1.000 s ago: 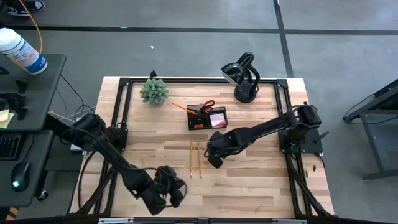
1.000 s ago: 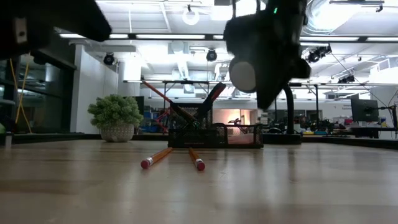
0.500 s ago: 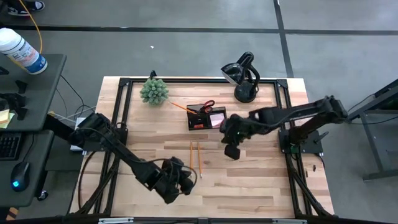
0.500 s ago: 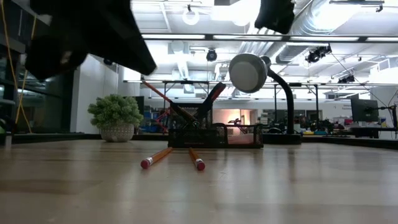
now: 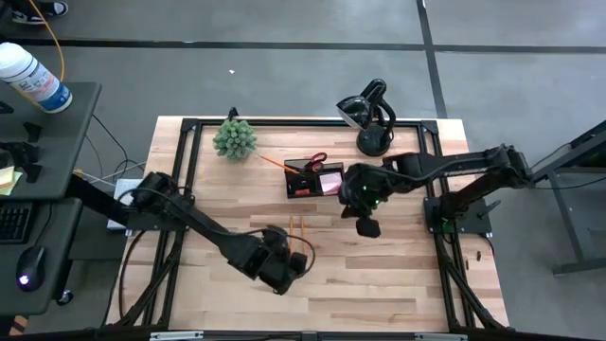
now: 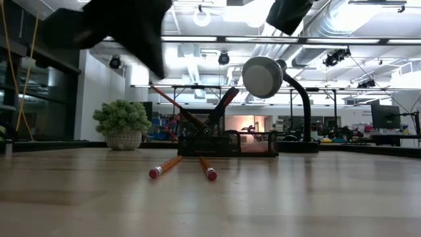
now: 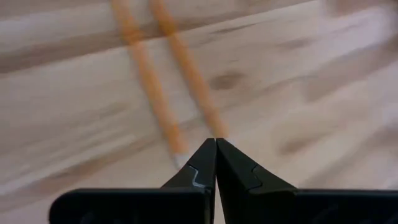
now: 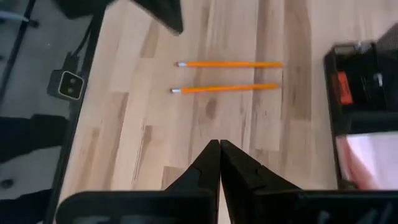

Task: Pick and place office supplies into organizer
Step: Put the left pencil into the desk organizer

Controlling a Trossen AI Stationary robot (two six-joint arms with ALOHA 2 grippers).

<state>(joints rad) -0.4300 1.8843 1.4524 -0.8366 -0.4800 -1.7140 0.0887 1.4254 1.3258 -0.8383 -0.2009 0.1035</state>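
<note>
Both claws, the left claw point(image 7: 216, 163) over two pencils point(image 5: 297, 227) and the right claw point(image 8: 219, 163), are clenched empty, and we see the organizer point(image 5: 315, 179) holding scissors point(image 5: 312, 161) and a pink pad point(image 5: 331, 182).

Green plant point(image 5: 234, 138), black lamp point(image 5: 369, 116), perhaps a bottle point(image 5: 34, 78).

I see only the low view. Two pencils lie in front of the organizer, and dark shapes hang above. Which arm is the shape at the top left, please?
Observer: It is the left arm; its left gripper hovers by the two pencils, fingers shut and empty.
Operator: And the right gripper?
Observer: The right gripper is shut too, holding nothing, above bare table beside the organizer.
Operator: What is inside the organizer?
Observer: The high view shows red-handled scissors and a pink sticky-note pad in it.
</note>
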